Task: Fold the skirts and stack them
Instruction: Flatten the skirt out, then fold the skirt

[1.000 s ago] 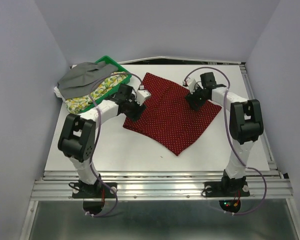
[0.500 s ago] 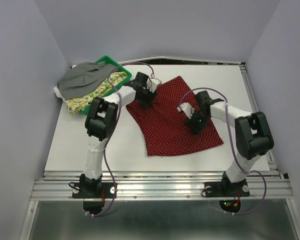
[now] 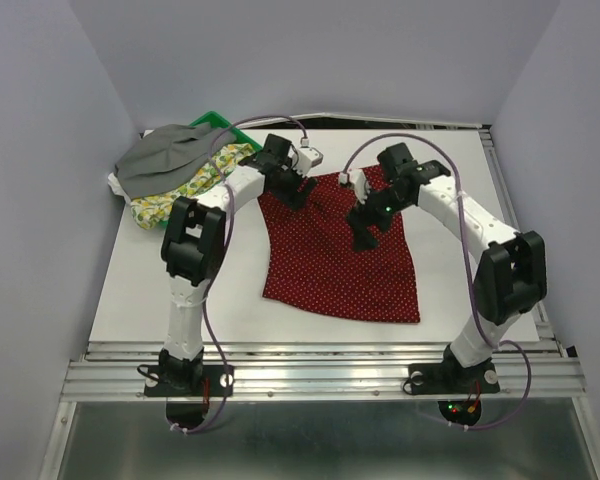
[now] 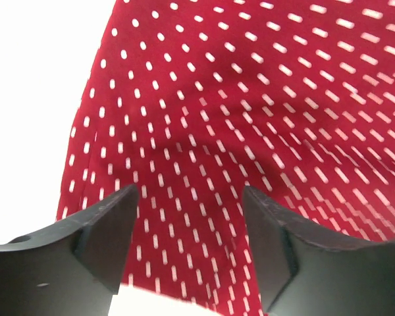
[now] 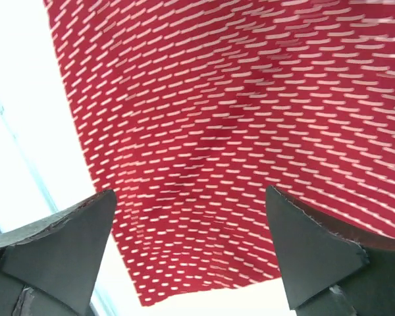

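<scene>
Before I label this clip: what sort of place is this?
Probably a robot lab cell: left arm and right arm bolted to a rail, plain walls boxing in a white table, a red dotted skirt.

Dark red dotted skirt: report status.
Left gripper open, right gripper open. Dark red white-dotted cloth skirt spread out, unfolded. Grey skirt, lemon-print skirt heaped on green plastic tray.

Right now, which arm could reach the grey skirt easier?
Probably left: the left end effector hovers over the red skirt's far-left corner, nearest the grey skirt; the right end effector is farther away.
</scene>
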### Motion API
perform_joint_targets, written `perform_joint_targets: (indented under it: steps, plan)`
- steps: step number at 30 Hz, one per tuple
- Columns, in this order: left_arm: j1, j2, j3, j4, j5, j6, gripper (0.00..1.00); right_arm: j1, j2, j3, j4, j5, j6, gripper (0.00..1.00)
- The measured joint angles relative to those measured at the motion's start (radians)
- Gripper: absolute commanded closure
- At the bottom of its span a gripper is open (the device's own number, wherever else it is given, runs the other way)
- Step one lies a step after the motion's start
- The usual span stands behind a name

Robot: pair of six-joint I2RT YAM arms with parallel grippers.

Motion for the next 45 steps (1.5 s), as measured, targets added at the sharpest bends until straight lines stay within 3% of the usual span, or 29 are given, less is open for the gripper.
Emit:
perform_joint_targets:
  steps: [4, 8, 12, 16, 20, 26, 32, 39, 43, 45]
  plan:
    - [0.006, -0.146, -0.081, 0.016, 0.032, 0.006, 0.19, -0.114, 0.067, 0.113, 0.029, -0.002, 0.043, 0.00]
    - [0.021, -0.197, -0.052, 0.023, 0.050, 0.013, 0.22, -0.234, 0.261, 0.301, 0.081, 0.031, 0.083, 0.03]
    - [0.058, -0.145, 0.071, 0.005, 0.058, 0.013, 0.29, -0.293, 0.397, 0.428, 0.192, 0.113, 0.121, 0.18]
    - [0.096, -0.058, 0.205, -0.014, 0.053, 0.013, 0.33, -0.293, 0.413, 0.433, 0.351, 0.169, 0.141, 0.25]
    - [0.120, 0.026, 0.300, -0.045, 0.031, 0.014, 0.34, -0.286, 0.435, 0.442, 0.536, 0.186, 0.140, 0.28]
    - [0.117, 0.069, 0.294, -0.088, 0.025, 0.017, 0.34, -0.284, 0.589, 0.512, 0.727, 0.168, 0.095, 0.30]
    - [0.124, 0.069, 0.257, -0.091, 0.032, 0.016, 0.32, -0.284, 0.745, 0.572, 0.745, 0.126, -0.014, 0.34]
    - [0.152, 0.070, 0.254, -0.106, 0.018, 0.024, 0.32, -0.284, 0.762, 0.572, 0.733, 0.081, -0.130, 0.55]
    - [0.161, 0.097, 0.273, -0.129, -0.003, 0.043, 0.34, -0.281, 0.762, 0.571, 0.722, 0.076, -0.177, 0.58]
    - [0.161, 0.120, 0.285, -0.143, -0.010, 0.056, 0.35, -0.280, 0.762, 0.571, 0.717, 0.072, -0.190, 0.65]
